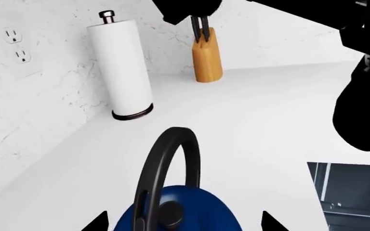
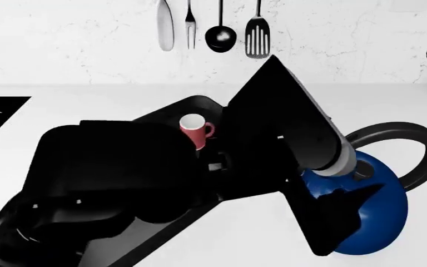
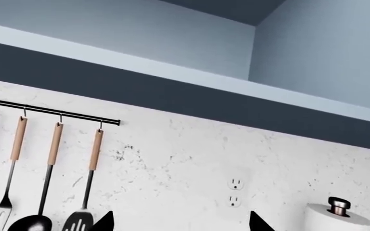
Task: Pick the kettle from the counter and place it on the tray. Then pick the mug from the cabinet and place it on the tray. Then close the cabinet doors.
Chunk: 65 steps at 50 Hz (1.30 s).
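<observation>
The robot's body reads almost wholly as matte black, with little surface detail to pick out. In the head view the left arm [image 2: 117, 167] is a bulky, rounded black housing with soft edges, followed by a flat-sided, angular black link ending in a pale grey cylindrical collar [image 2: 339, 158] (the only light-coloured part in sight). Beyond that collar sits a black, sharp-cornered wrist piece [image 2: 332, 217]. In each wrist view two small black pointed fingertips [image 1: 98, 224] show at the frame's edge. No cables, screws or markings can be made out.
</observation>
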Motion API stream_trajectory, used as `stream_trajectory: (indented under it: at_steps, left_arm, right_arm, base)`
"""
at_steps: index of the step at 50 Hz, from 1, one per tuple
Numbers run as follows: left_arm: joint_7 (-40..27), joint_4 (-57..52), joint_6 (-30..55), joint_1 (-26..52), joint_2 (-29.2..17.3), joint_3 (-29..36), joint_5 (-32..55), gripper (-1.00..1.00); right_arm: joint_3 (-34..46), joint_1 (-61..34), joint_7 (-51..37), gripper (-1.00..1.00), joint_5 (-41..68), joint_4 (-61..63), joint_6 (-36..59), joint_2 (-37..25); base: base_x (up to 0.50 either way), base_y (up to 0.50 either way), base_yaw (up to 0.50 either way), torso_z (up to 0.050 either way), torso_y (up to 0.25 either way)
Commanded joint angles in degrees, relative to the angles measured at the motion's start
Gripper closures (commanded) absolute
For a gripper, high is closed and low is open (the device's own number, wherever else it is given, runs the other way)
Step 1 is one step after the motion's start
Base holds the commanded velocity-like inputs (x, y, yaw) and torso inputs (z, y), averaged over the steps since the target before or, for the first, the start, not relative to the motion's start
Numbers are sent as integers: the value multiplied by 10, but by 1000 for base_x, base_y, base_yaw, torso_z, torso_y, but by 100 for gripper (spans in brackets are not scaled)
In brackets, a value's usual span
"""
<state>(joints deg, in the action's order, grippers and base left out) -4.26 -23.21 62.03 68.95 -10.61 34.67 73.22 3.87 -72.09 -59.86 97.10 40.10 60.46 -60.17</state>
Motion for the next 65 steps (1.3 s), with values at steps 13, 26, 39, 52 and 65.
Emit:
stream_trajectory:
  at_steps: [13, 26, 39, 52, 65]
  left_arm:
    - [18, 57, -37, 6, 39, 47, -57, -100]
    - [28, 92, -58, 8, 44, 63, -79, -100]
    - [38, 127, -78, 0, 48, 91, -107, -100]
    - [41, 121, -96, -16, 42, 108, -116, 100]
    - [38, 133, -112, -22, 38, 105, -117, 100]
  right_arm:
    - [-21, 33, 11, -100, -8, 5, -14, -14]
    - [-25, 49, 17, -100, -18, 7, -19, -14]
    - [-28, 61, 24, -100, -27, 6, -23, -13]
    - [-34, 80, 31, -100, -40, 8, -30, -12]
    - [-28, 87, 37, -100, -53, 5, -31, -6]
  base:
    - [0, 0, 0, 0, 0]
    - [0, 0, 0, 0, 0]
    - [0, 0, 0, 0, 0]
    - [0, 0, 0, 0, 0]
    - [0, 0, 0, 0, 0]
